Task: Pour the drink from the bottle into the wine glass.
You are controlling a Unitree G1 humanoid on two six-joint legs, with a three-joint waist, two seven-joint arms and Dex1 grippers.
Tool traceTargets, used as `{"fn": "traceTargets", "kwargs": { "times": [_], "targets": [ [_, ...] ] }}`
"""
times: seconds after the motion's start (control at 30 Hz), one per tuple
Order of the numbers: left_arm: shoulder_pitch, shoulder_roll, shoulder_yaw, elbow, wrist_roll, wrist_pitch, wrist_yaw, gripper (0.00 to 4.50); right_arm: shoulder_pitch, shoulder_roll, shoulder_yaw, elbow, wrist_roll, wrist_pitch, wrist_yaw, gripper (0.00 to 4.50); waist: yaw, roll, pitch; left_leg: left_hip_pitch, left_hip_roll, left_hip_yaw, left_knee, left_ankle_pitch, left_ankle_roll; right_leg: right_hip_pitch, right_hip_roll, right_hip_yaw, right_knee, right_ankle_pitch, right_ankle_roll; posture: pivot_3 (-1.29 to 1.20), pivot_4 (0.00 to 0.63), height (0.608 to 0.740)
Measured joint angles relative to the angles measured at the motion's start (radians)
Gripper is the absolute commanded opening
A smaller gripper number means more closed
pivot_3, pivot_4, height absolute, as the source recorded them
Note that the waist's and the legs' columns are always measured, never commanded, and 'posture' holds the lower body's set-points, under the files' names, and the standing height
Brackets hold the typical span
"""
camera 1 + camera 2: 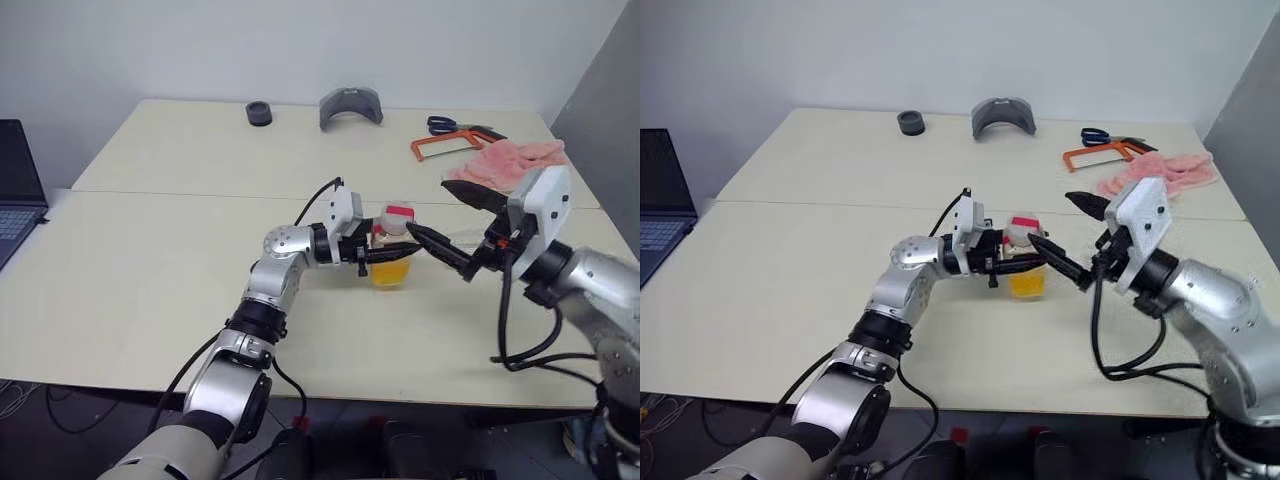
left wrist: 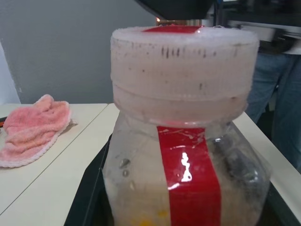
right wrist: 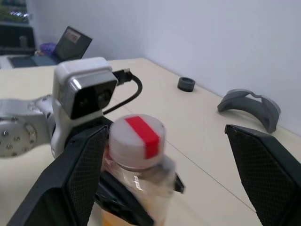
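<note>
Near the middle of the table [image 1: 150, 300], the left gripper [image 1: 375, 256] reaches in level from the side and pinches the bottle [image 1: 392, 255] around its body, low enough to leave the neck and white cap [image 3: 137, 135] free. That hold looks meant to steady the bottle upright so the other arm can work on the top. The drink [image 1: 391, 273] sits in the lower part, orange-yellow. The right gripper [image 1: 462, 228] faces it with jaws spread wide, one finger [image 3: 73, 176] beside the cap and the other well off, touching nothing; it seems placed to close on the cap and unscrew it. A pink cloth [image 1: 510, 163] and a hacksaw [image 1: 445, 145] lie at the far edge, apart from the work.
</note>
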Motion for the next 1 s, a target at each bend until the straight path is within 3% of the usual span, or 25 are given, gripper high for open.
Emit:
{"fn": "traceTargets", "kwargs": {
  "times": [0.27,0.77,0.87,1.0],
  "targets": [
    [-0.022,-0.004,0.0,0.04,0.001,-0.004,-0.004,1.76,0.007,0.109,0.155,-0.048,-0.172,0.033,-0.218,4.27,-0.002,0.0,0.0,0.001,-0.001,0.0,0.0,0.001,0.001,-0.002,0.001,0.001,0.003,0.0,0.0,0.0,0.15,0.74],
    [-0.031,0.005,-0.002,0.066,0.021,-0.025,-0.029,1.76,-0.01,0.188,0.214,0.039,-0.262,0.011,-0.216,4.27,-0.003,0.0,0.0,0.001,-0.001,0.0,0.0,0.001,0.002,-0.002,0.001,0.001,0.004,0.0,0.0,0.0,0.15,0.74],
    [-0.031,0.008,-0.003,0.066,0.022,-0.025,-0.034,1.76,-0.013,0.2,0.219,0.05,-0.263,0.003,-0.204,3.66,-0.003,0.0,0.0,0.001,-0.001,0.0,0.0,0.001,0.002,-0.002,0.001,0.001,0.004,0.0,0.0,0.0,0.15,0.74],
    [-0.031,0.015,-0.006,0.066,0.022,-0.025,-0.051,1.75,-0.013,0.213,0.231,0.057,-0.253,-0.006,-0.169,2.32,-0.003,0.0,0.0,0.001,-0.001,0.0,0.0,0.001,0.002,-0.002,0.001,0.001,0.004,0.0,0.0,0.0,0.15,0.74]
  ]
}}
